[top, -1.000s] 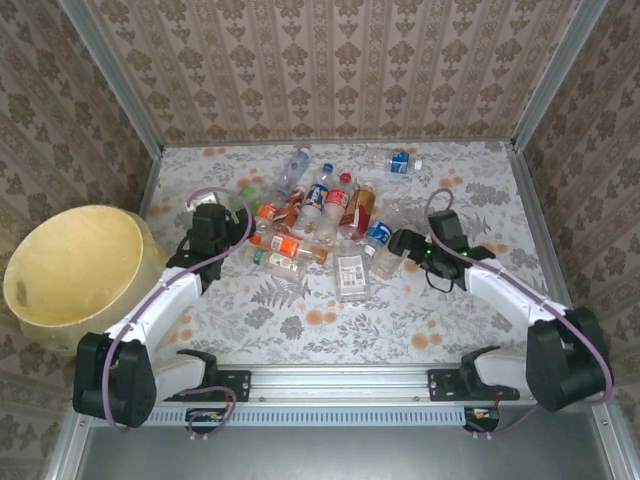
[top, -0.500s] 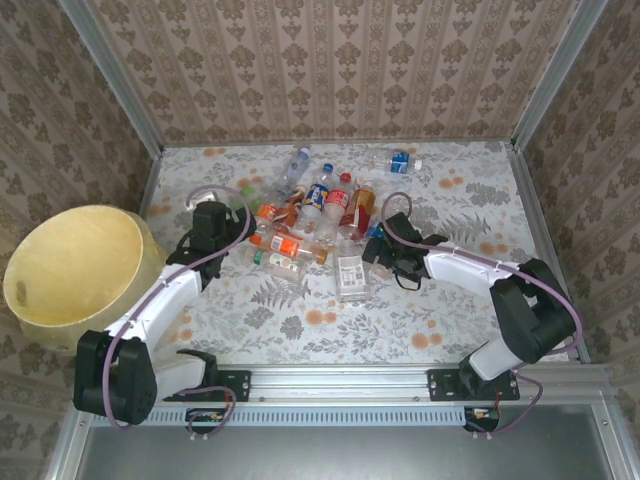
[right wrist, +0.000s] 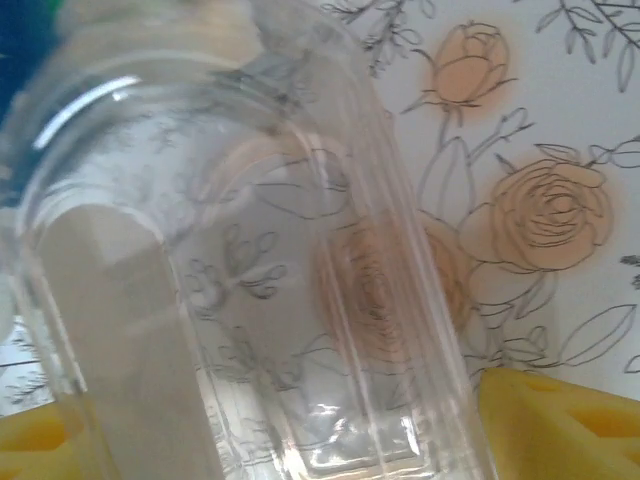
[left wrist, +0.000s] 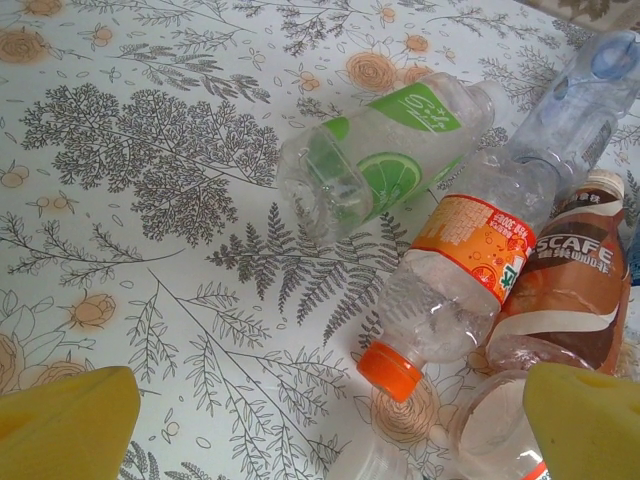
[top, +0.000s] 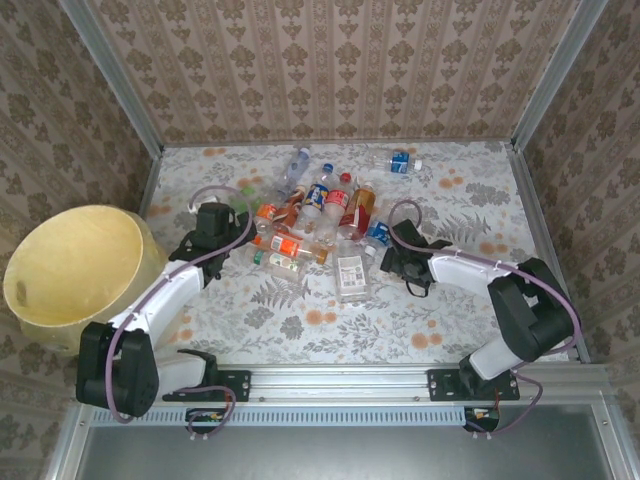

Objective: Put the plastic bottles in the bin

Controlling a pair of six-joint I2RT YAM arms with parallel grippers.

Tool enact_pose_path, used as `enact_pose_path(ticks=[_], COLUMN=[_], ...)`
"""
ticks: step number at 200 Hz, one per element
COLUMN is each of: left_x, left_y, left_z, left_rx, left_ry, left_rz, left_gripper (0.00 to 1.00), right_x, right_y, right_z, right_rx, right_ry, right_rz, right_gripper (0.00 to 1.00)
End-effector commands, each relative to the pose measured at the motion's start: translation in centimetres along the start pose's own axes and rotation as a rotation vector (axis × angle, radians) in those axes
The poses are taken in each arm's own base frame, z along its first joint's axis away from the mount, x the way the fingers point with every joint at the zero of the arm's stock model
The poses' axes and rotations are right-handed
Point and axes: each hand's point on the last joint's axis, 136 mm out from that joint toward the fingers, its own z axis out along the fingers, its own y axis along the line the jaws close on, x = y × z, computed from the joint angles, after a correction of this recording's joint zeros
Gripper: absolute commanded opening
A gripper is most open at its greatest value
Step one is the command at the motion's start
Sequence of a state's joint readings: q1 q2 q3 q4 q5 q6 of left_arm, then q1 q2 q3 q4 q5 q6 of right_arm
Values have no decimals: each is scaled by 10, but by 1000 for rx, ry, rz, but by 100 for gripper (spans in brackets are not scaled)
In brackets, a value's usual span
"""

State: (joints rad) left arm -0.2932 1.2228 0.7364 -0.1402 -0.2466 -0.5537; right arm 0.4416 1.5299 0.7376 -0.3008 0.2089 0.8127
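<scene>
Right arm: lowered since a second before, bringing the right hand [top: 390, 262] down at the right edge of the bottle pile [top: 315, 220]; left arm scarcely moved.
Right hand, state: yellow pads closed in on a clear bottle [right wrist: 250, 250], one at each wall; firmness of the pinch could not be judged.
Left hand [left wrist: 325, 405], state: spread wide, empty, poised over a lime-label bottle [left wrist: 380, 160] and an orange-capped bottle [left wrist: 450, 280].
Bin [top: 70, 265]: pale yellow, at the far left beside the left arm, its visible inside bare; the bottles lay on the bench.
Hazards, judged: the thin, slick wall could buckle or squirt from the pads. The carry to the bin would cross the pile and the left arm, so a clash or a knocked bottle was possible. Round bottles could roll if nudged.
Bench [top: 450, 330]: pale cloth printed with grey ferns and orange roses.
Room: damask wallpaper panels [top: 330, 70] on three sides, metal posts [top: 110, 70] at the corners.
</scene>
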Motion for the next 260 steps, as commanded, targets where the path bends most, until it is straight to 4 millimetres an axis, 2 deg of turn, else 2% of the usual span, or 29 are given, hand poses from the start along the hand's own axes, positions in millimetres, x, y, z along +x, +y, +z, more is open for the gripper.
enact_pose_path(ticks=[1, 27, 51, 55, 72, 116, 153, 164, 184, 218, 260], left_x=[-11, -13, -14, -15, -17, -23, -11, 0, 9, 26, 39], left_y=[-8, -17, -33, -36, -52, -112, -177, -204, -234, -267, -288], left_z=[-3, -5, -8, -8, -12, -32, -68, -86, -105, -118, -117], left_rx=[19, 58, 130, 141, 215, 487, 760, 863, 952, 1026, 1028], left_ry=[-2, 17, 42, 43, 46, 40, 104, 135, 136, 139, 180], left_rz=[-26, -27, -33, -36, -44, -59, 25, 56, 93, 148, 157], left_gripper=[100, 100, 100, 100, 100, 100, 100, 100, 100, 100, 100], right_x=[-11, -15, -21, -26, -32, -48, -50, -49, -49, -47, -37], right_y=[4, 2, -6, -5, -1, 44, 87, 98, 116, 145, 173], right_z=[-4, -12, -23, -31, -44, -94, -134, -141, -150, -159, -165], right_rx=[-29, -31, -21, -40, -106, -414, -680, -740, -819, -913, -958], right_ry=[-45, -76, -132, -163, -230, -376, -447, -457, -474, -487, -497], right_rz=[-76, -157, -164, -152, -139, -201, -277, -287, -304, -356, -450], right_gripper=[72, 66, 64, 63, 60, 55, 54, 54, 54, 54, 55])
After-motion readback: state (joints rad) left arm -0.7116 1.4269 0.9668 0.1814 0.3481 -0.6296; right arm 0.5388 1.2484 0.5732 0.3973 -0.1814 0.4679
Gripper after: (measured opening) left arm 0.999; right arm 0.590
